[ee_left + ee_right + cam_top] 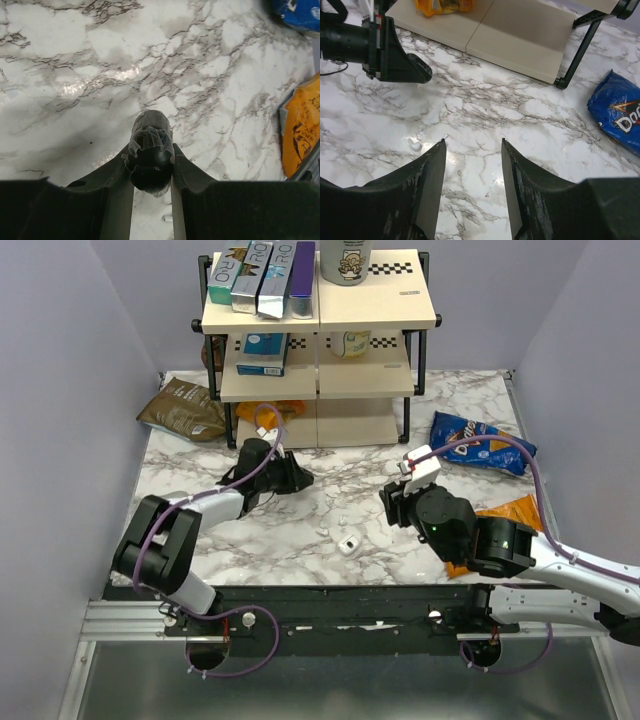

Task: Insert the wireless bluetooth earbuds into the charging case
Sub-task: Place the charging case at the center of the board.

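R fingers [427,195] matte black, apart; L fingers [114,176] clamped on glossy rounded black object [150,152].

Charging case [348,545] on table [340,495], near its front middle; shelf rack [318,390] at back, chip bag [480,445] at right

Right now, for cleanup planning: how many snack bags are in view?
4: brown bag left of the shelf, orange bag on its bottom board, blue bag at right, second orange bag by the right arm. Others may be hidden.
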